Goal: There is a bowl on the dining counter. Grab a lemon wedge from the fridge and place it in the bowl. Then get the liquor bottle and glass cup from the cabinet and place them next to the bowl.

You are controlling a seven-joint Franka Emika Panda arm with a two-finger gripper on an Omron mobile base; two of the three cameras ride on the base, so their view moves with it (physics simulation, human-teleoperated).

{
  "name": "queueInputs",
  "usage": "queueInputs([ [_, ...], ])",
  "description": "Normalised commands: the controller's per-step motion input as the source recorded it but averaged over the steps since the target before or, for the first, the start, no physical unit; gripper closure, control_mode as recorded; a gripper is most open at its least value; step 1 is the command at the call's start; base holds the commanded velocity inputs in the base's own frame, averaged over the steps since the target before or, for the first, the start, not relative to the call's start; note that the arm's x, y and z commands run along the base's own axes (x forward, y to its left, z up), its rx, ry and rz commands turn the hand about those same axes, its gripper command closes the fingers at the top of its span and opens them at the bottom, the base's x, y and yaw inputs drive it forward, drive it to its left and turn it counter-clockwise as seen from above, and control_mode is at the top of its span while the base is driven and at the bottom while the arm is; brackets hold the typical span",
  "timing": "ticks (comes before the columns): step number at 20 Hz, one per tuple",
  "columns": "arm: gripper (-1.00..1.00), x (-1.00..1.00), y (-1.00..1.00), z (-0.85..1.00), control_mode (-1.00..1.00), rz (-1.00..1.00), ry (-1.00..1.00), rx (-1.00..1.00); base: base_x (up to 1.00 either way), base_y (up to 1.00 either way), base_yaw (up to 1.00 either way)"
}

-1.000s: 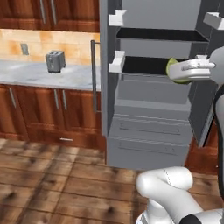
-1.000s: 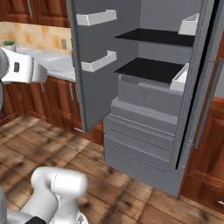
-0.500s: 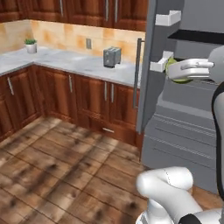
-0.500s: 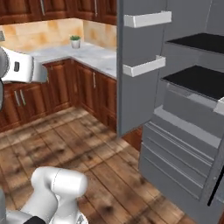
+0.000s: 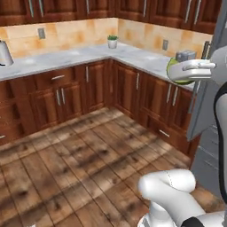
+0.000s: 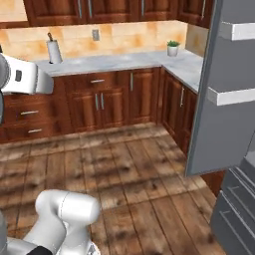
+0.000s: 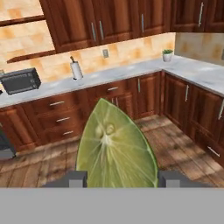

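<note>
Wooden cabinets [image 7: 109, 26] fill the hand view behind the gripper [image 7: 118, 178] clamped on the lemon wedge [image 7: 114, 148].

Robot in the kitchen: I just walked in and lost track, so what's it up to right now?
The gripper is carrying a lemon wedge, clamped between its two fingers. The open fridge door is at the right edge of the base views, and the robot faces the wooden cabinets and the grey corner counter with a small potted plant. No bowl is in sight, so the wedge isn't delivered yet.
</note>
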Motion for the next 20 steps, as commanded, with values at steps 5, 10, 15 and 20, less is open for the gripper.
queueInputs([
  [5, 1.00, 0.00, 0.00, 0.00, 1.00, 0.00, 0.00, 0.00, -0.47, -0.22, 0.61],
  [10, 1.00, 0.00, 0.00, 0.00, 1.00, 0.00, 0.00, 0.00, -0.67, -0.16, 0.55],
  [15, 1.00, 0.00, 0.00, 0.00, 1.00, 0.00, 0.00, 0.00, -0.84, -0.21, 0.49],
  [20, 1.00, 0.00, 0.00, 0.00, 1.00, 0.00, 0.00, 0.00, -1.00, -0.07, 0.43],
])
